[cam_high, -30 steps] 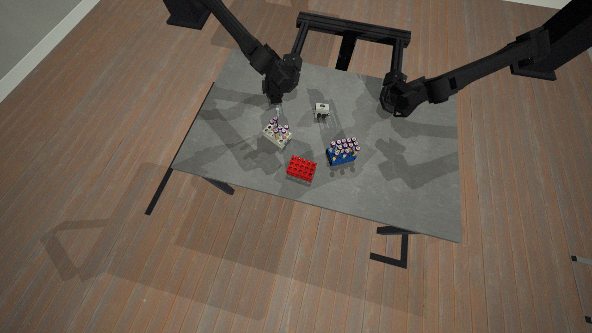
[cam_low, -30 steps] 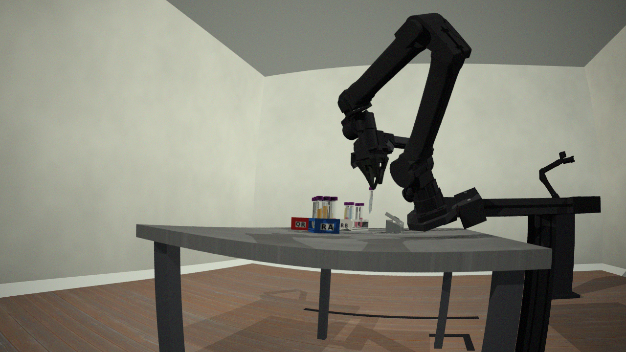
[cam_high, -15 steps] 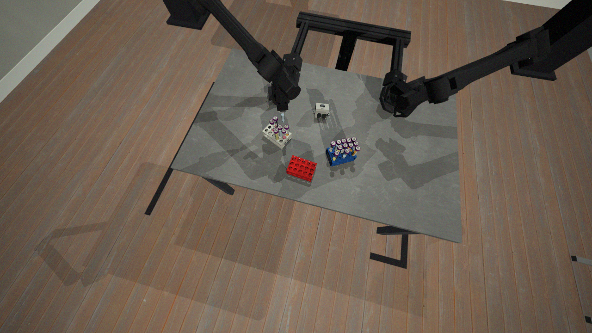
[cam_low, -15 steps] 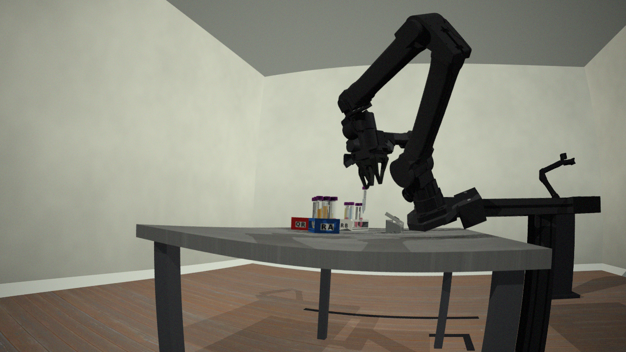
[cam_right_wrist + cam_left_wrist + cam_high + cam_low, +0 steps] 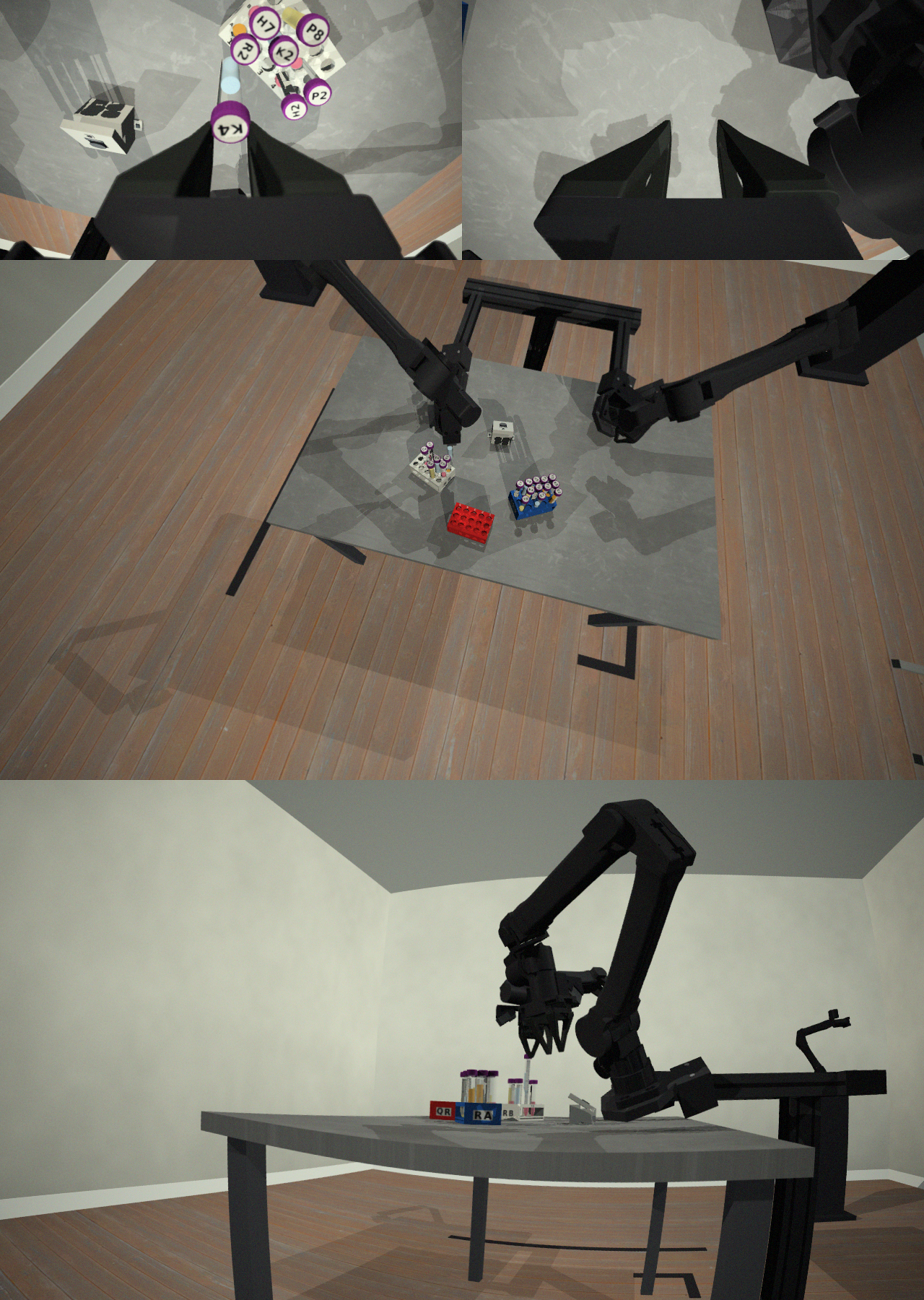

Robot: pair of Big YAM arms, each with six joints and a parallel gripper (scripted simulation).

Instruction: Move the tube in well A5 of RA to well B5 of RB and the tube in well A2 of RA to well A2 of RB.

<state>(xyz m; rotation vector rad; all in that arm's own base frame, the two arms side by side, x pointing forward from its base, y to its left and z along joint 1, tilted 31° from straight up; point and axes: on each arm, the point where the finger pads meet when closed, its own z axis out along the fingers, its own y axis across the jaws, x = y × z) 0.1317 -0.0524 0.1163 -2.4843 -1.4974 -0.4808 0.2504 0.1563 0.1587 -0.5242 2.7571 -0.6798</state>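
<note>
My right gripper (image 5: 451, 443) (image 5: 230, 129) is shut on the purple-capped tube K4 (image 5: 450, 451) (image 5: 527, 1076) (image 5: 230, 84). It holds the tube above the bench, beside the row A side of the white rack RB (image 5: 442, 486) (image 5: 333, 54). In the right wrist view, the tube's light blue bottom is left of cap R2 (image 5: 245, 49). Caps H7, K2, P8, P2 and H2 also stand over RB. The blue rack RA (image 5: 535, 513) (image 5: 459, 1114) (image 5: 463, 22) holds several purple-capped tubes. My left gripper (image 5: 694, 128) is partly open and empty, high above the bench and away from both racks.
A red rack marked QR (image 5: 470, 534) (image 5: 442, 1109) without tubes lies between and beyond RA and RB. A small white box (image 5: 502, 433) (image 5: 105, 126) stands on the arm side of the bench, between the grippers. The left arm's own dark body fills the left wrist view's right side.
</note>
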